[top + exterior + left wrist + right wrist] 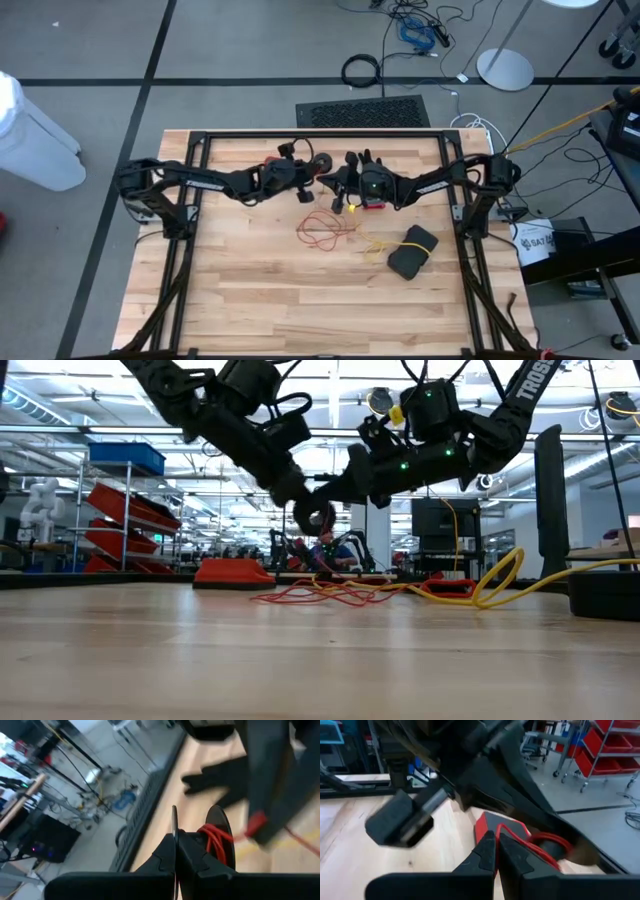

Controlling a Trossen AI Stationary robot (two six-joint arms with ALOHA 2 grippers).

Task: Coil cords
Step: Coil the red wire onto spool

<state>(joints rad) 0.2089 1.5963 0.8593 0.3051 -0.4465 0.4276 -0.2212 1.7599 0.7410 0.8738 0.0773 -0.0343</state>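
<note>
A small black reel with red-orange cord wound on it hangs above the table's far middle. My left gripper is shut on it. My right gripper faces it from the right, shut, with the red-orange cord at its fingertips. The rest of that cord lies in a loose tangle on the table. The yellow cord lies beside it, toward the right. My left gripper pinches one thin side disc of the reel at its rim between its two fingers, coming nearly level from the table's left. The reel is lifted clear, its wound cord beside the fingers. My right gripper is shut where a short run of red-orange cord leaves the reel, coming nearly level from the table's right. Whether the strand is pinched between the fingertips or only lies against them, I cannot tell.
A black pouch lies on the table to the right of the yellow cord. The near half of the wooden table lies bare. A black frame runs along the far edge, close behind both grippers.
</note>
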